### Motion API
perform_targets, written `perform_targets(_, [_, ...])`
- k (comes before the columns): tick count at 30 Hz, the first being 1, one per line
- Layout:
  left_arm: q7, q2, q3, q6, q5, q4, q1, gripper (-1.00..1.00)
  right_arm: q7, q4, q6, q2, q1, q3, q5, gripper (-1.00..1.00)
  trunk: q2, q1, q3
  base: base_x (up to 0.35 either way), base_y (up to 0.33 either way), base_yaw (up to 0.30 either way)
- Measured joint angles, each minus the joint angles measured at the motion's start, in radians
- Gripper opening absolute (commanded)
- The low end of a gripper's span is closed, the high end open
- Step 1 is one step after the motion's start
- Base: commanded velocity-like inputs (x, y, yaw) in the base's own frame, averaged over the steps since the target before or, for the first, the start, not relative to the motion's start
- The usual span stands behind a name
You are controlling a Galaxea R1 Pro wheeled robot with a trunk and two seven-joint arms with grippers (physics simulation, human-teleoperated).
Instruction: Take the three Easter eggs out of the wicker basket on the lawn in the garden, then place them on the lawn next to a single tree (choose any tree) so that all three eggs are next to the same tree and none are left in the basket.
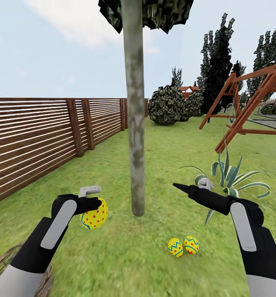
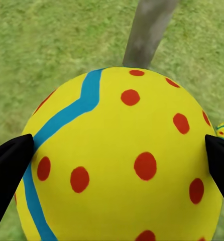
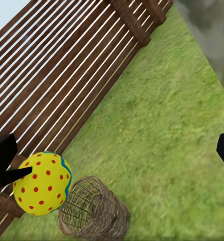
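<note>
the left gripper [image 1: 95, 204] pinches the third egg [image 1: 94, 213] between its black fingers [image 2: 9, 165], holding it up off the lawn [image 1: 113, 264] so it can be carried across to the tree [image 1: 134, 123]. the trunk stands just ahead, and in the left wrist view it rises right behind the egg, so the arm looks lined up for a drop near the base. two eggs [image 1: 183, 246] already lie touching each other on the grass near the foot of the trunk, on the side of the right arm, likely set there to keep all three by one tree. the right gripper [image 1: 180, 187] hangs spread and empty above them. the basket [image 3: 94, 211] sits empty by the fence [image 1: 38, 136], so only this last placing seems left.
</note>
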Motion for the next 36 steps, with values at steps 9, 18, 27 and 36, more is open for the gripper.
perform_targets(9, [-0.001, -0.001, -0.001, 0.000, 0.000, 0.004, 0.000, -1.00, 0.000, -0.003, 0.000, 0.000, 0.000, -0.001, -0.005, 1.00, 0.000, 0.000, 0.000, 0.003, -0.271, 0.000])
perform_targets(18, [-0.004, -0.002, -0.002, 0.000, -0.002, 0.027, 0.000, -1.00, -0.001, -0.003, 0.000, 0.000, 0.000, -0.001, -0.005, 1.00, 0.000, 0.000, 0.000, 0.131, -0.280, 0.000])
perform_targets(27, [-0.005, -0.002, -0.002, 0.000, -0.002, 0.032, 0.000, -1.00, -0.001, -0.003, 0.000, 0.000, 0.000, -0.001, -0.005, 1.00, 0.000, 0.000, 0.000, 0.168, -0.283, 0.000])
perform_targets(36, [-0.003, -0.002, -0.002, 0.000, -0.004, 0.032, 0.000, -1.00, 0.001, -0.003, 0.000, 0.001, 0.000, -0.001, -0.008, 1.00, 0.000, 0.000, 0.000, 0.140, -0.289, 0.000])
